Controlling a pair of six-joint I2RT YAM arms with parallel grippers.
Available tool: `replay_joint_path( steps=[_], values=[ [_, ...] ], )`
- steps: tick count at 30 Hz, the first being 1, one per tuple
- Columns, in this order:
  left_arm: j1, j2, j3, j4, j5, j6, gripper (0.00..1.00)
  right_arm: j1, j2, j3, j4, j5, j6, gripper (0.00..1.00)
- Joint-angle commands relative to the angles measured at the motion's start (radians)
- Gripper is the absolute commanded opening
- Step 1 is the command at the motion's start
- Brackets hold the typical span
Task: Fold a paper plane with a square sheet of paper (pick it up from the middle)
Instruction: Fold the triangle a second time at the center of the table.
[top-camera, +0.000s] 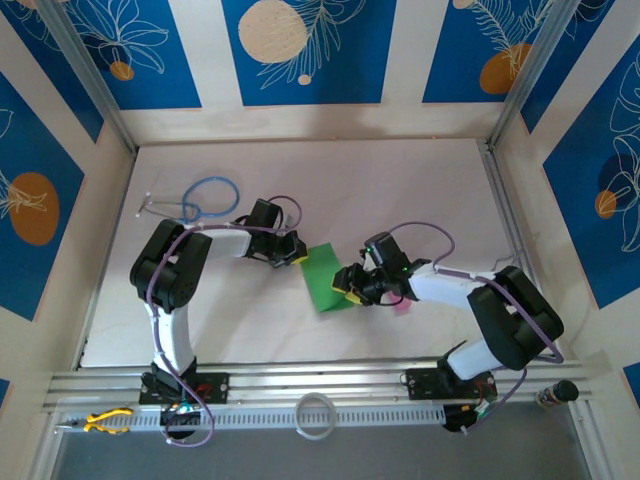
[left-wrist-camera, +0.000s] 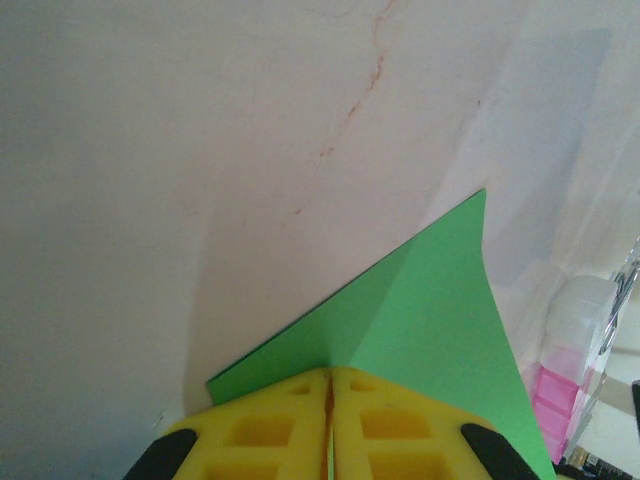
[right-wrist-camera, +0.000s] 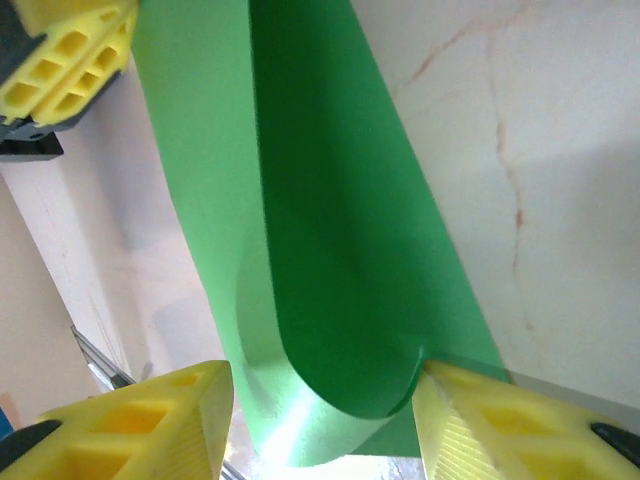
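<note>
The square sheet of paper (top-camera: 326, 281) is bright green and lies mid-table, folded over on itself. My left gripper (top-camera: 297, 254) sits at its far left corner. In the left wrist view its yellow fingers (left-wrist-camera: 270, 430) are pressed together on the sheet's edge (left-wrist-camera: 420, 300). My right gripper (top-camera: 348, 285) is at the sheet's near right side. In the right wrist view the paper (right-wrist-camera: 330, 250) curls over in a soft loop between the spread jaws of that gripper (right-wrist-camera: 322, 385). Its right finger (right-wrist-camera: 470, 420) touches the curl. The left gripper (right-wrist-camera: 60, 60) appears at the sheet's far corner.
A small pink compartment box lies just right of the paper, under the right arm (top-camera: 403, 306). A blue-tubed stethoscope (top-camera: 205, 197) lies at the back left. Yellow pliers (top-camera: 105, 420) and a white ring (top-camera: 316, 415) rest on the front rail.
</note>
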Motion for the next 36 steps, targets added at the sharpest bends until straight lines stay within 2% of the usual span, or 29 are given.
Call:
replay_joint_path(
  steps=[1,7,20,29,36],
  values=[
    [0.005,0.053,-0.008,-0.061,-0.049,0.016,0.11,-0.027,0.006,0.040,0.003,-0.076,-0.101,0.54],
    [0.004,0.058,-0.007,-0.058,-0.046,0.016,0.11,-0.062,0.046,0.074,0.037,-0.180,-0.173,0.54],
    [0.004,0.059,0.000,-0.058,-0.038,0.016,0.11,-0.113,0.127,0.135,-0.012,-0.328,-0.335,0.51],
    [0.004,0.057,-0.002,-0.057,-0.037,0.016,0.11,-0.140,0.172,0.157,-0.048,-0.369,-0.402,0.48],
    [0.003,0.056,-0.001,-0.058,-0.035,0.014,0.11,-0.154,0.191,0.169,-0.063,-0.425,-0.457,0.42]
  ],
)
